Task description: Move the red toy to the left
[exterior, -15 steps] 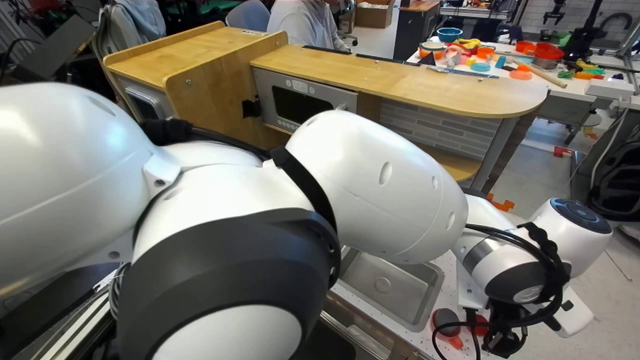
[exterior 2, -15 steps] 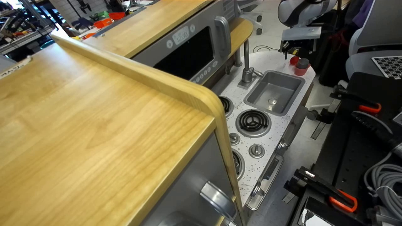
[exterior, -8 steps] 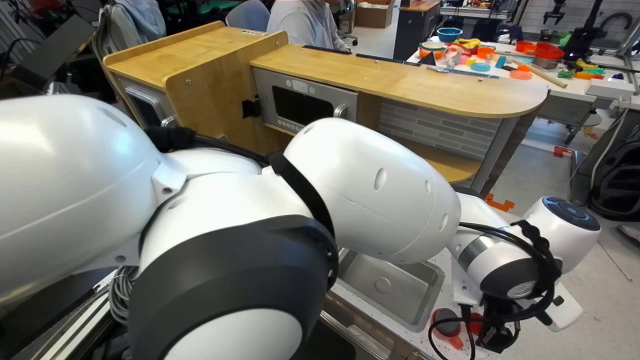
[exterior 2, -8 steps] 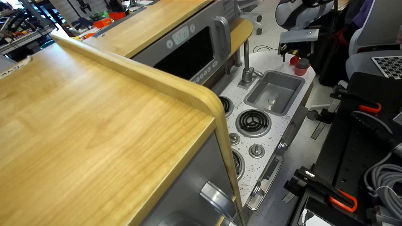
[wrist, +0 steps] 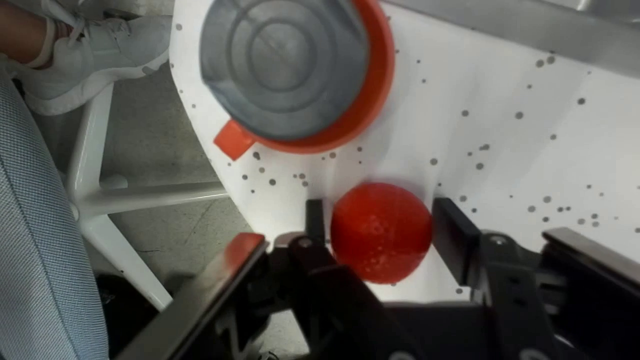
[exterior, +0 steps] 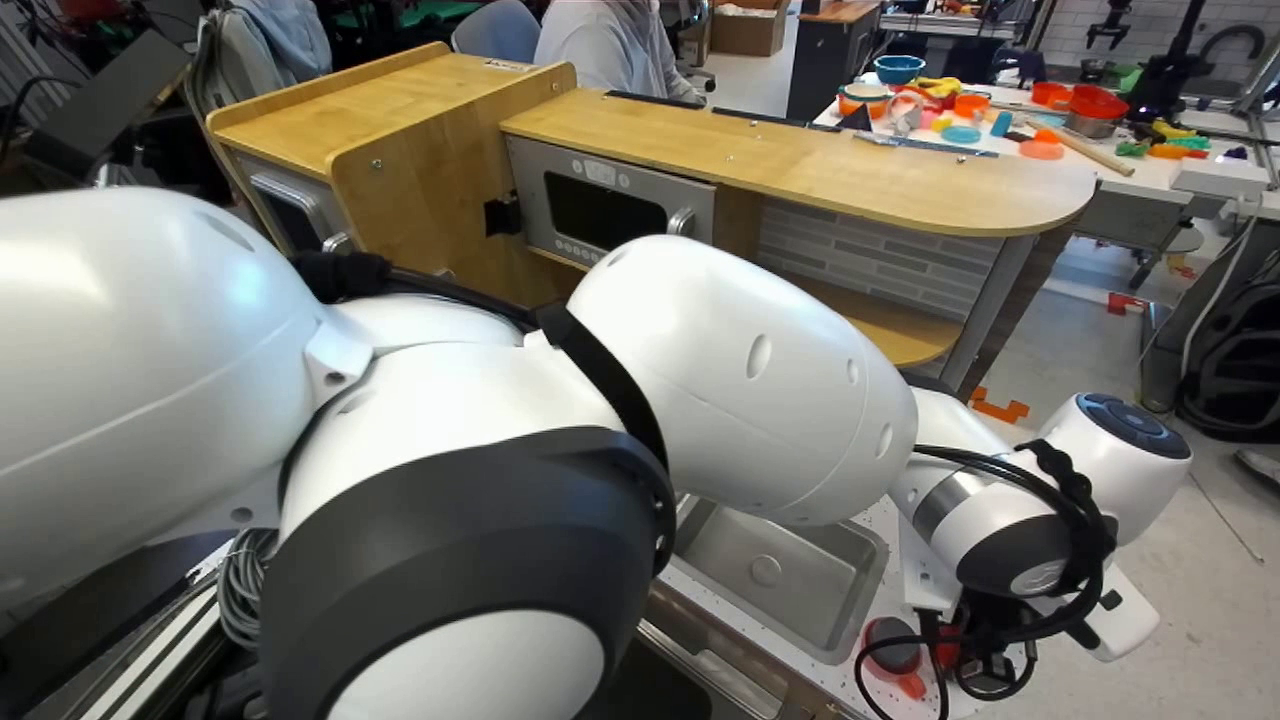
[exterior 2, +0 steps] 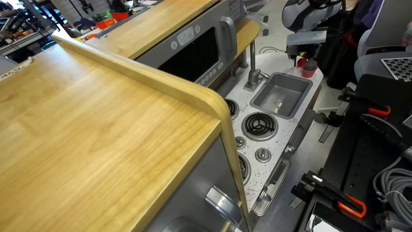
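Observation:
The red toy (wrist: 380,245), bright and rounded, sits on the speckled white counter (wrist: 500,165). My gripper (wrist: 382,223) straddles it in the wrist view, one finger on each side. The right-hand finger (wrist: 452,232) meets the toy's edge, while a thin light gap shows beside the left-hand finger (wrist: 315,217). In an exterior view the toy (exterior 2: 301,62) shows under my gripper (exterior 2: 305,58), with a dark fingertip just beside it. Cables and the arm hide most of the toy (exterior: 948,648) in an exterior view.
Close to the toy stands a red cup (wrist: 382,75) with a grey round piece (wrist: 280,55) in it. The sink (exterior 2: 309,84) lies just beyond the cup, with a faucet (exterior 2: 254,76) beside it. The counter's rounded edge runs close past cup and toy.
My arm has lowered slightly, bringing the gripper over the toy. In the last half second its fingers have drawn in toward the toy. The cup has stayed put.

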### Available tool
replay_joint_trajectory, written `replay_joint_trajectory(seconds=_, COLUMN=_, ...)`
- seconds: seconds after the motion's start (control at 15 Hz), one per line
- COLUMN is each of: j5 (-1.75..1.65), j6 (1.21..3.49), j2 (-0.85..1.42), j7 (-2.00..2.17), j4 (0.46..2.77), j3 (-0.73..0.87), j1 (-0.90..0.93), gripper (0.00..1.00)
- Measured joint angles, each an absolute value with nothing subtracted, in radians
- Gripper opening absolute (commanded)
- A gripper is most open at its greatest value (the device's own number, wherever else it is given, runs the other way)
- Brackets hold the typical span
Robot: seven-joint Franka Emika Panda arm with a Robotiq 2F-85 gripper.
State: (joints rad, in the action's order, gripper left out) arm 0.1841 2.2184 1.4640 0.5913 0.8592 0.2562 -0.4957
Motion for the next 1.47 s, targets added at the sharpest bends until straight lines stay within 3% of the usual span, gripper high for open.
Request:
replay_joint_trajectory(seconds=0.07, j5=0.184, j6=2.219, j2=1.464, j7=0.591, j4=0.858, j3=0.256, j1=-0.495, gripper=0.21)
replay_joint_trajectory(seconds=1.47, j5=0.182, j6=2.217, j2=1.464, j7=0.585, j4=0.799, j3=0.245, j1=-0.451, gripper=0.21)
